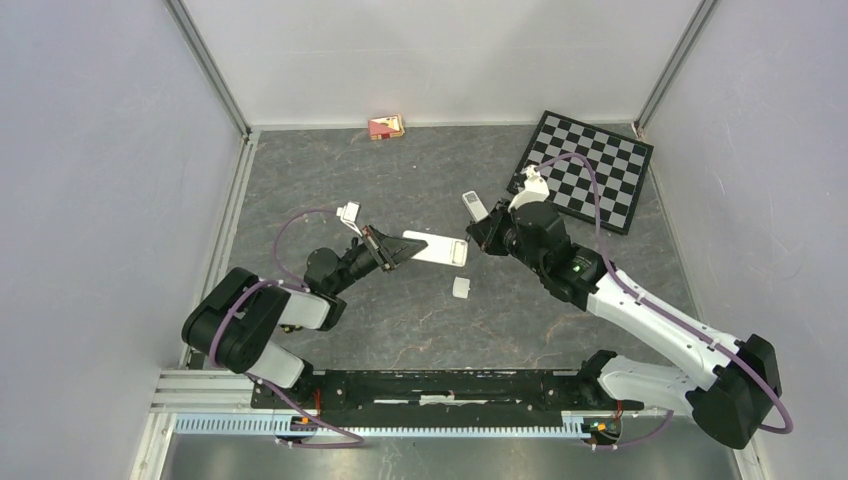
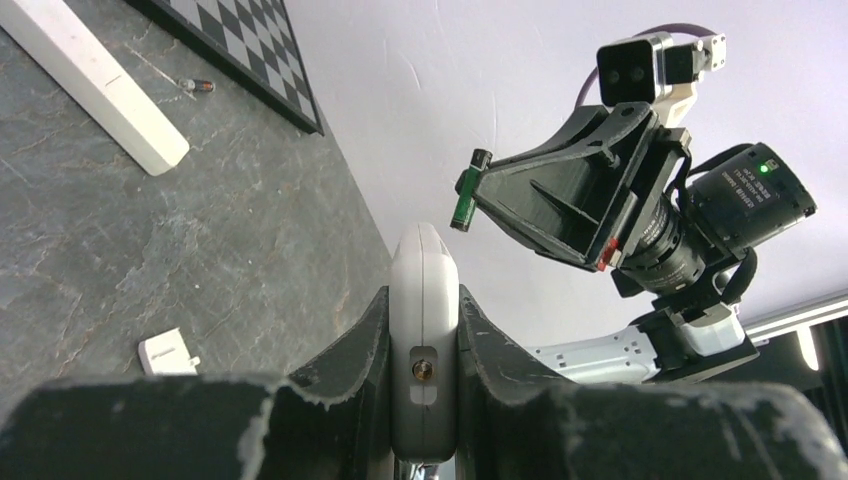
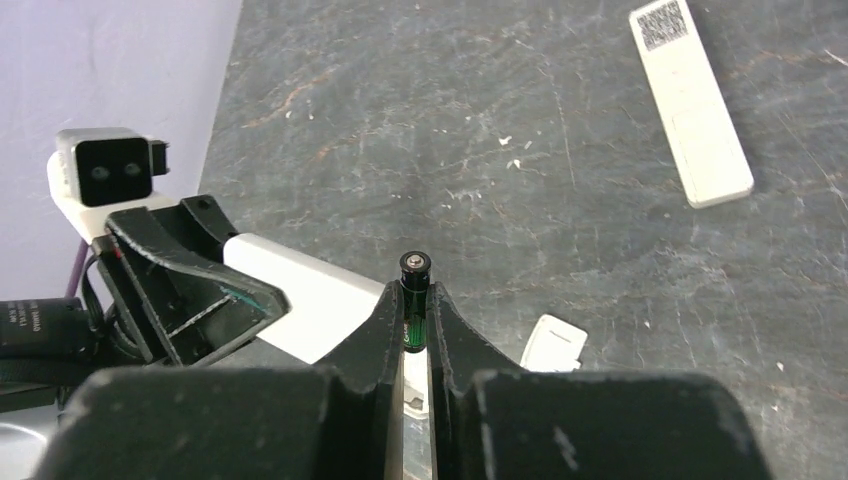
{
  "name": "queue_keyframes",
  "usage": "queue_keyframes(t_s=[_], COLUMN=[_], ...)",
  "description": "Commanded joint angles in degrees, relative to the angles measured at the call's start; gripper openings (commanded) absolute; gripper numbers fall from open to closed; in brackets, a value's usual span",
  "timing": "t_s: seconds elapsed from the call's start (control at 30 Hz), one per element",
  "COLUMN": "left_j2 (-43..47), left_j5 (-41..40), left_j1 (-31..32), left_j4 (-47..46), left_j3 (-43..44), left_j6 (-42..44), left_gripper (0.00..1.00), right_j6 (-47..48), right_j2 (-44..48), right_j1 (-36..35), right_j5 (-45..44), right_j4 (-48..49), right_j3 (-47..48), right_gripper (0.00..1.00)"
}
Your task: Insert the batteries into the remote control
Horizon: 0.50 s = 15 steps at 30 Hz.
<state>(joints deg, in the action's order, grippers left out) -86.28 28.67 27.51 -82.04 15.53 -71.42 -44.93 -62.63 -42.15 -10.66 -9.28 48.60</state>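
My left gripper is clamped on the white remote, which I see only edge-on: a smooth, rounded plastic slab; its lower end is buried between my scuffed black fingers, and I cannot see its battery bay from here. My right gripper pinches a battery, a slim green-and-black cylinder with a silvery cap; both its ends show clear of the pads. It hangs near the remote's free end, apart from it; from above it is too small to make out. A second battery, tiny and blurred, lies on the grey, stone-veined table just beside the checkerboard; a small white cover plate lies flat near the held remote; a second remote, a flat white bar with a printed code label, lies well apart.
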Motion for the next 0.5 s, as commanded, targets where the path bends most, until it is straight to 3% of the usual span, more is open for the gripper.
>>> queue_keyframes(t_s=[0.0, 0.3, 0.47], left_j2=[3.0, 10.6, 11.8], left_j5=[-3.8, -7.6, -8.7], left_j1=[0.4, 0.9, 0.9], left_j4=[-1.3, 10.6, 10.9], left_j3=[2.3, 3.6, 3.8], left_j6=[-2.3, -1.7, -3.9], left_gripper=[0.02, 0.02, 0.02], right_j6=[3.4, 5.5, 6.6], right_j2=[1.5, 2.1, 0.1], right_j1=[0.1, -0.9, -3.1], right_j5=[2.7, 6.3, 4.3], right_j4=[3.9, 8.4, 8.6], right_j3=[2.6, 1.3, 2.5], right_gripper=[0.0, 0.0, 0.02])
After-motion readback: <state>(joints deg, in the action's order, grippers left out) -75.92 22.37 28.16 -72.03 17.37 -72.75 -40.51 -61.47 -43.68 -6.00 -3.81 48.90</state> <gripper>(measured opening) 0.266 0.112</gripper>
